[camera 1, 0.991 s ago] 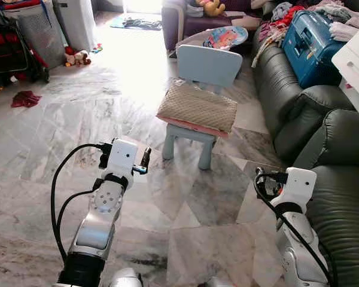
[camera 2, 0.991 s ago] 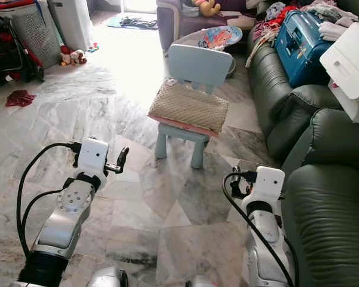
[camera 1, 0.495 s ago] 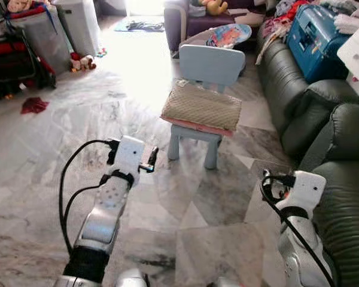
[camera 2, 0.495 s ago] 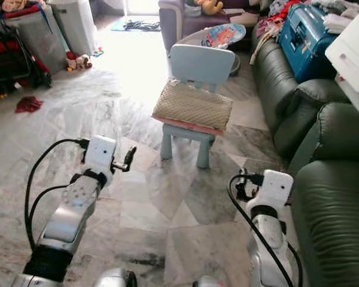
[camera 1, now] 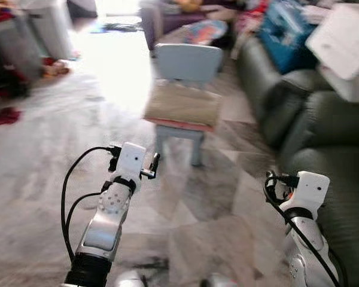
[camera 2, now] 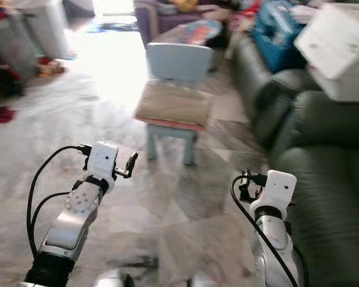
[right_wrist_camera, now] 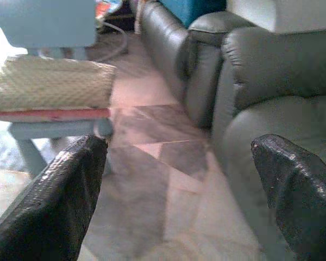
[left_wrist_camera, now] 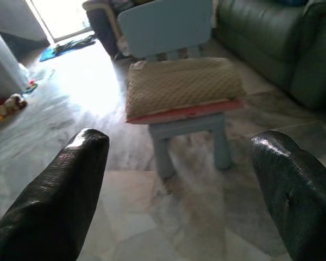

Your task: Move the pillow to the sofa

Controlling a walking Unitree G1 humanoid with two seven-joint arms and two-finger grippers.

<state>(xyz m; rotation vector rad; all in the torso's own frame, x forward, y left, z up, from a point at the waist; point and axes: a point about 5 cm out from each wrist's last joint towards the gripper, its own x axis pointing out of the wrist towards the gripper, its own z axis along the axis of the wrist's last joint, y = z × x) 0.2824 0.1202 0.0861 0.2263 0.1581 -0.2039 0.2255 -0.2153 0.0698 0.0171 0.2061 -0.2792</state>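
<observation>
A beige knitted pillow [camera 1: 182, 104] with a pink underside lies on the seat of a small light-blue chair [camera 1: 188, 61] in the middle of the marble floor. The dark green sofa [camera 1: 323, 119] runs along the right side. My left gripper [left_wrist_camera: 182, 138] is raised in front of me, short of the chair, open with nothing between its fingers [left_wrist_camera: 70, 185]. My right gripper [right_wrist_camera: 179, 144] is held low beside the sofa's front, also open and empty. The pillow [right_wrist_camera: 49, 81] sits ahead of it on the chair. The head views are blurred.
A white box [camera 1: 341, 48] and a blue case [camera 1: 284, 30] lie on the sofa farther back. Grey bins [camera 1: 45, 27] stand at the far left, with a red cloth [camera 1: 6, 115] on the floor. A purple armchair [camera 1: 167, 15] stands behind the chair.
The whole picture has shifted and blurred, so the camera has moved; the chair now sits more to the left. Both arms keep the same raised pose, fingers still apart.
</observation>
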